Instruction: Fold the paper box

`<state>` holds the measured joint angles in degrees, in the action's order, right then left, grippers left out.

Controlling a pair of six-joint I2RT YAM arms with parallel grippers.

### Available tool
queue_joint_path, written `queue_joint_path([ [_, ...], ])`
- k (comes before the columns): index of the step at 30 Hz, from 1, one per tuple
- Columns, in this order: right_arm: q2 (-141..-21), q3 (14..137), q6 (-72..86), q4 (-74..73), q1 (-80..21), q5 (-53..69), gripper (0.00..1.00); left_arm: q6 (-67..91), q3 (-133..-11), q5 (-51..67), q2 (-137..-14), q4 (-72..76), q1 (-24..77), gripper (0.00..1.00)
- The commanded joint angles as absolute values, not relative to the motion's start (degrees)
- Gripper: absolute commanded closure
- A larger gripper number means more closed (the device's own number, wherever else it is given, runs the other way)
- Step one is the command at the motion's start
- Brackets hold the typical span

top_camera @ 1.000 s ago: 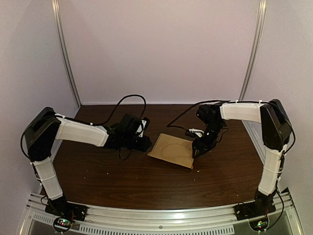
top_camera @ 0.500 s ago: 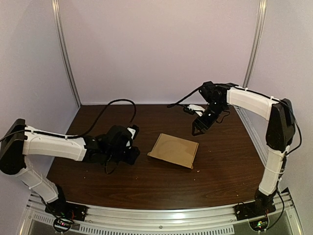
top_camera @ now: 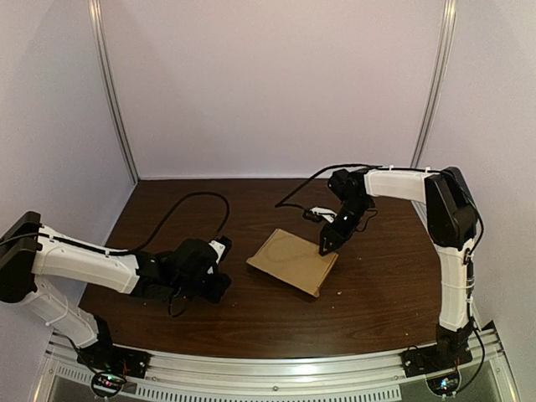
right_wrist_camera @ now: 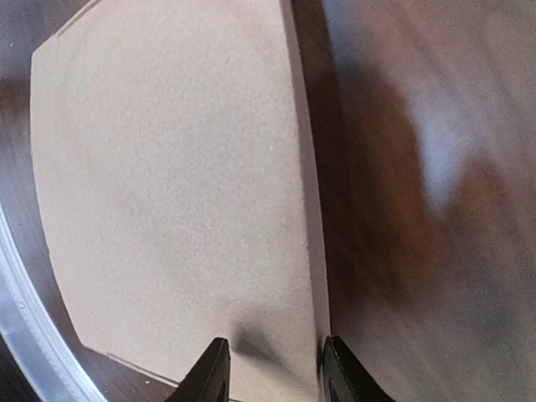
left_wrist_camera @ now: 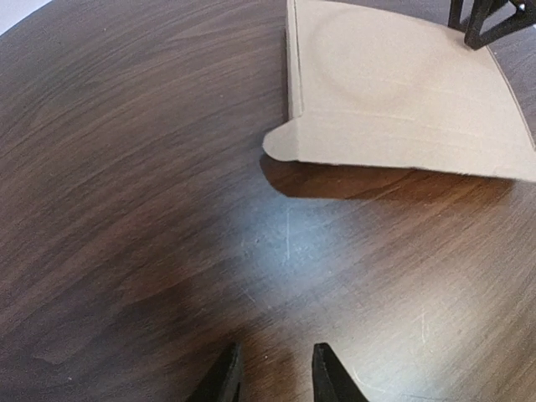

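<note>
Far left: left end effector (top_camera: 216, 283), low over the dark wood bench (top_camera: 251, 327) and pointing toward the middle. Fingers (left_wrist_camera: 224, 381) parted by a narrow gap, with only bare wood between them and nothing held. Well apart from the paper box (top_camera: 291, 260).

Middle of the bench: the paper box, folded into one shallow, closed plain brown cardboard box. Roughly rectangular, turned at an angle to the bench's front edge. Faint curved crease across the top face, and a straight fold line close along one long side. Rounded tab at the corner nearest the left end effector. Near edge lifted slightly off the wood there, with a dark shadow under it. Matte and faintly grainy up close in the right wrist view, with narrow folded strips along two sides.

Right: right end effector (top_camera: 327, 243), pointing steeply down at the box's far right corner. Fingers (right_wrist_camera: 209, 377) moderately apart, one tip over the cardboard and the other at the long edge where cardboard meets wood. Not closed on anything. Cannot tell whether the tips press on the card or hang just above it. Behind the arms, black cables (top_camera: 194, 199) looping across the back of the bench.
</note>
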<state>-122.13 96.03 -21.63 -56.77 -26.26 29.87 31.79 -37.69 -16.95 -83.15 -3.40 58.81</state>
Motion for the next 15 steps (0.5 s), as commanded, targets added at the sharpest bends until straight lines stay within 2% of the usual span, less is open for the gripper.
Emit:
queue_joint_path([
  [1,-120.2,90.1,-19.8,-60.5,-25.9,40.0,0.64,32.4,-33.5,-17.7,-78.4,2.0,59.1,0.69],
  [5,-118.5,83.8,-19.7,-62.9,-26.7,47.9,0.6,35.0,-29.1,-20.6,-75.1,1.9,59.2,0.69],
  [8,-119.7,86.8,-24.1,-70.3,-26.7,47.2,0.6,37.4,-28.4,-23.8,-74.2,-2.2,59.1,0.68],
  [15,-118.3,91.6,-20.8,-66.8,-25.9,43.2,0.59,44.0,-27.8,-23.1,-75.8,2.1,59.2,0.63],
])
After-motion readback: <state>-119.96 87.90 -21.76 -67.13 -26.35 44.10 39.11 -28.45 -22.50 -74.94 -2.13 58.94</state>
